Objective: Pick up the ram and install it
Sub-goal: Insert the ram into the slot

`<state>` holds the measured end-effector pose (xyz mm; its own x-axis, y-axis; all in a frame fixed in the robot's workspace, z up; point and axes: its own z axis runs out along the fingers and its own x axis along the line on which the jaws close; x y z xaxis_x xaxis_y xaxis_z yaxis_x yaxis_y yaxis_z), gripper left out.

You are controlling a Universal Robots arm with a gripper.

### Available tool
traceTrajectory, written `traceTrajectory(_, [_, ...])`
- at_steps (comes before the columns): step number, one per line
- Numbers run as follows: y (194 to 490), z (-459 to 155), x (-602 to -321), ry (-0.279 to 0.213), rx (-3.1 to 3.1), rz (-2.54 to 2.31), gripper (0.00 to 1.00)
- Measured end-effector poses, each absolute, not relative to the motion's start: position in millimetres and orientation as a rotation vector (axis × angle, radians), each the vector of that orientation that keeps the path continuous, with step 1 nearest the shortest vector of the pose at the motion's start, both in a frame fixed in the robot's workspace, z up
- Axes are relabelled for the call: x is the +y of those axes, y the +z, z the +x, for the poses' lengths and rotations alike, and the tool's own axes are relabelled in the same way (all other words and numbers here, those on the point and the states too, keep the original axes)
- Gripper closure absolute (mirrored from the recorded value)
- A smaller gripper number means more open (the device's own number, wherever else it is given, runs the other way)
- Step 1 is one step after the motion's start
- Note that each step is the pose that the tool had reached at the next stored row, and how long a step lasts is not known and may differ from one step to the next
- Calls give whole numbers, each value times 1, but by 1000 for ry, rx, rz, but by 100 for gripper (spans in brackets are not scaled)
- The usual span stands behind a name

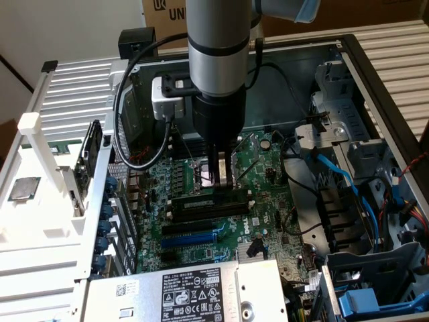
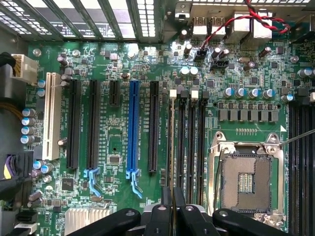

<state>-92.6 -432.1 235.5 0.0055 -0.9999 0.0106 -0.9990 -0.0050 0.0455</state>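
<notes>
The ram (image 1: 194, 198) is a long dark stick lying level just over the motherboard, along the black memory slots (image 1: 201, 213). My gripper (image 1: 222, 182) comes straight down onto its upper edge and is shut on it near the middle. In the wrist view the ram (image 2: 171, 142) shows edge-on as a thin line running away from my gripper (image 2: 170, 204), in line with the outermost of the memory slots (image 2: 191, 142). I cannot tell whether it is seated in that slot or just above it.
An open CPU socket (image 2: 246, 182) lies beside the memory slots. A blue slot (image 2: 133, 128) and black expansion slots sit on the other side. The power supply (image 1: 194, 288) fills the front, with a drive cage and blue cables (image 1: 348, 181) on the exterior view's right.
</notes>
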Motion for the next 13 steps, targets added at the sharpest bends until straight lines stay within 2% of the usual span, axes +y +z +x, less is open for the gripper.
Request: traceTrajectory(13, [235,-93,-432,-38,-2193,2194,87])
